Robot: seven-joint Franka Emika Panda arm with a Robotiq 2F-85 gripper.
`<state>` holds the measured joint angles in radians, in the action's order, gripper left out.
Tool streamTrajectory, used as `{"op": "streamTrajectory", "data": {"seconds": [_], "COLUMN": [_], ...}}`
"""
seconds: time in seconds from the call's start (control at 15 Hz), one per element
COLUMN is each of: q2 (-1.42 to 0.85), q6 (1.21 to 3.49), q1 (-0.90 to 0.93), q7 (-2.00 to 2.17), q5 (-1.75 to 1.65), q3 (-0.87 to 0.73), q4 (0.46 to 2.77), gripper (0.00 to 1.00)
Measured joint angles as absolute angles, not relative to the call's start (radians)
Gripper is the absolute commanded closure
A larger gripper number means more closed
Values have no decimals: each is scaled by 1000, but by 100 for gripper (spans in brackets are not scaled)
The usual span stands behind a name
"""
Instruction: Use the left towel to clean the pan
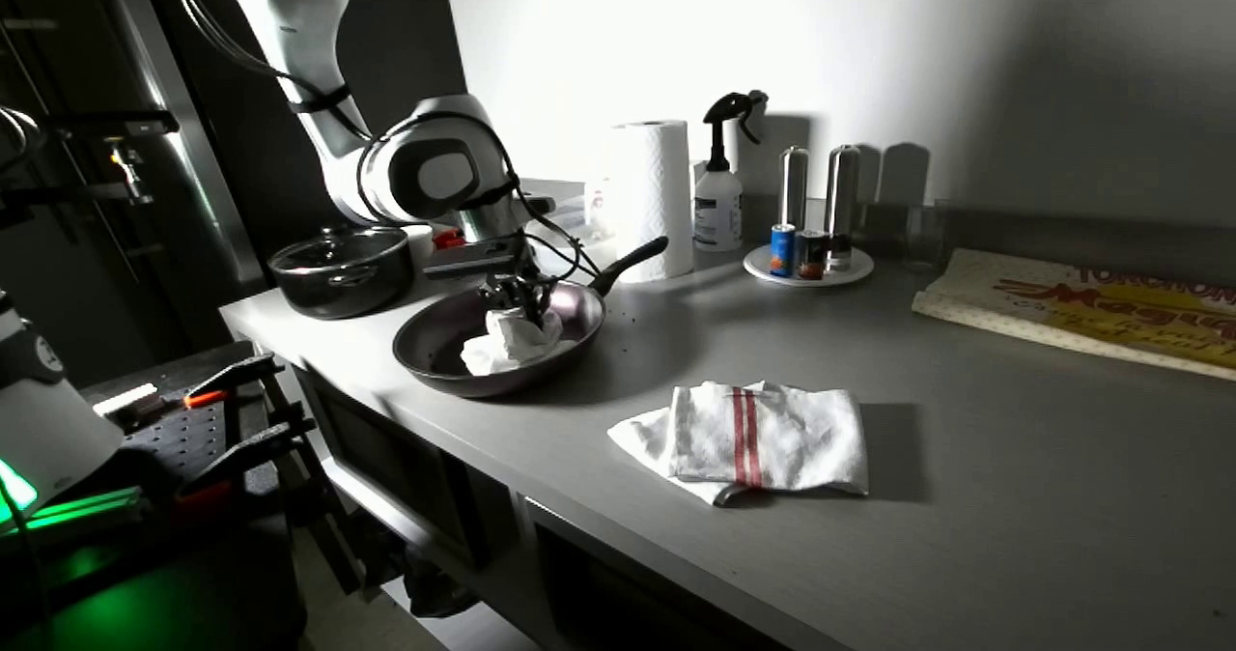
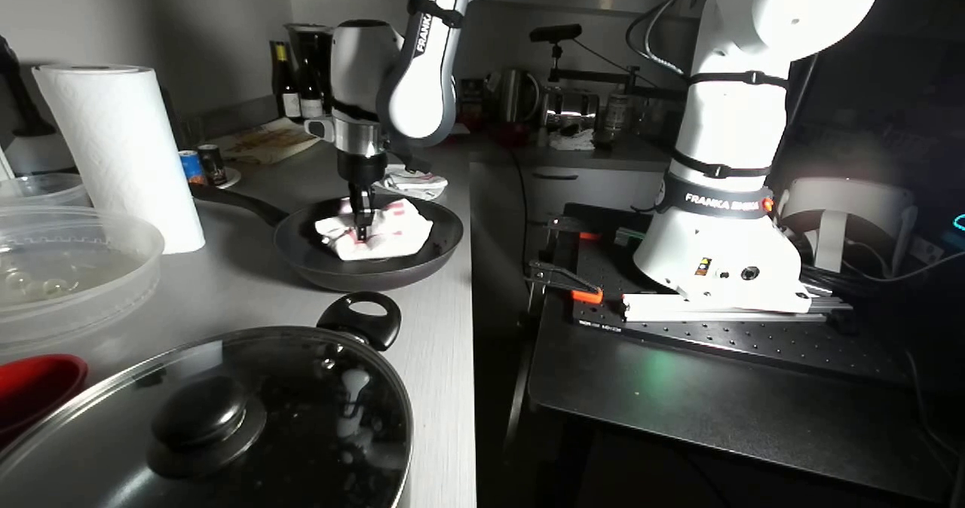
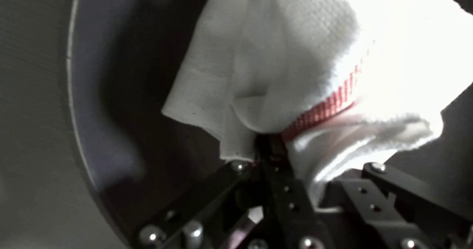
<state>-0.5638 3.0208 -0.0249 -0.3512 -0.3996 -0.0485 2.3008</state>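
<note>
A dark frying pan (image 1: 439, 327) sits on the grey counter, with its black handle toward the back; it also shows in an exterior view (image 2: 446, 238). A white towel (image 1: 507, 342) with red stripes lies bunched inside the pan; it also shows in an exterior view (image 2: 399, 231) and the wrist view (image 3: 266, 53). My gripper (image 2: 363, 231) points down into the pan, shut on a fold of this towel; in the wrist view the cloth passes between the fingers (image 3: 299, 156). The fingertips are partly hidden by cloth. Another white towel with red stripes (image 1: 768, 438) lies folded on the counter.
A paper towel roll (image 1: 652, 197) and a spray bottle (image 1: 717, 197) stand behind the pan. A lidded black pot (image 1: 338, 279) stands beside it. A plate (image 1: 758, 263) holds cans and shakers. A clear plastic tub (image 2: 98, 289) stands near the roll. The counter's front edge runs close to the pan.
</note>
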Motion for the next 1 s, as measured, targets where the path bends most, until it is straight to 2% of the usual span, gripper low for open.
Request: {"op": "streamTrajectory", "data": {"seconds": [1.0], "q2": [-475], "q6": [2959], "q1": [16], "q7": [-456], "q5": [-417], "q3": [101], "q4": [2458], "gripper": [96]}}
